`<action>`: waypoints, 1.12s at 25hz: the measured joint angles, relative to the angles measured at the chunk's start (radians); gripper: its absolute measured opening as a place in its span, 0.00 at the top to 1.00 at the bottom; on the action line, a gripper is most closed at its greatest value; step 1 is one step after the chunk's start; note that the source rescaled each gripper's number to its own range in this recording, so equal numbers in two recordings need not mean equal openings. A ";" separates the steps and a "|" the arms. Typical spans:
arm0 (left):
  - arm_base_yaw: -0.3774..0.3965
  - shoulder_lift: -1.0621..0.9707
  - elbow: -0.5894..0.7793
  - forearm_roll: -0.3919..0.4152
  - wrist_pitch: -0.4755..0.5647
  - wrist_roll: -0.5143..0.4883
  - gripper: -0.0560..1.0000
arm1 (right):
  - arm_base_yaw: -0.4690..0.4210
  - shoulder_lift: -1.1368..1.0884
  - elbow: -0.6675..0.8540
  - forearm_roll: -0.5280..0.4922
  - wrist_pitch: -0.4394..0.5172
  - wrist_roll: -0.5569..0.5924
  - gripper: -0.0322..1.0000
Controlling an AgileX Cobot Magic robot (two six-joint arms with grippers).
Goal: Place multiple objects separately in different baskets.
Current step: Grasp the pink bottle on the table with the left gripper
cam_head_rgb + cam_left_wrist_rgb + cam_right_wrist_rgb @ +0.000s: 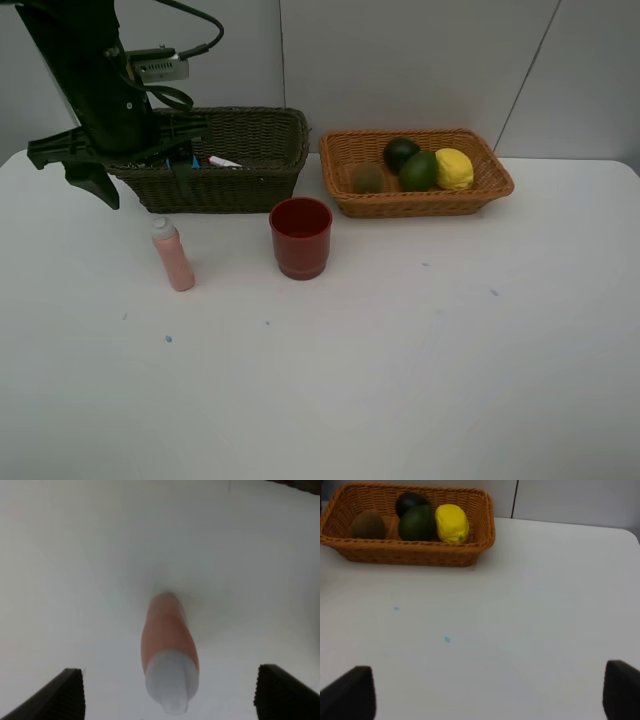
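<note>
The deep rectangular wicker basket [230, 190] was dark olive-brown, tightly woven; the shallow flared wicker basket [420, 205] was light orange. The oval lemon [454, 169] was bright yellow, the round fruit [418, 171] deep green, the round mangosteen [400, 152] near black, the kiwi [367, 178] dull brown. The plastic cup [300, 237] was red, the slim bottle [173, 258] pink with a white cap, the tabletop [400, 380] white with blue specks
</note>
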 joint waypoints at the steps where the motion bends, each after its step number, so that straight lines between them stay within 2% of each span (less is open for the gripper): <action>1: 0.000 0.000 0.001 0.000 0.000 0.000 0.11 | 0.000 0.000 0.000 0.000 0.000 0.000 0.00; 12: 0.000 0.129 0.007 -0.042 -0.007 0.000 0.11 | 0.000 0.000 0.000 0.000 0.000 0.000 0.00; 28: 0.000 0.238 0.007 -0.059 -0.089 0.000 0.11 | 0.000 0.000 0.000 0.000 0.000 0.000 0.00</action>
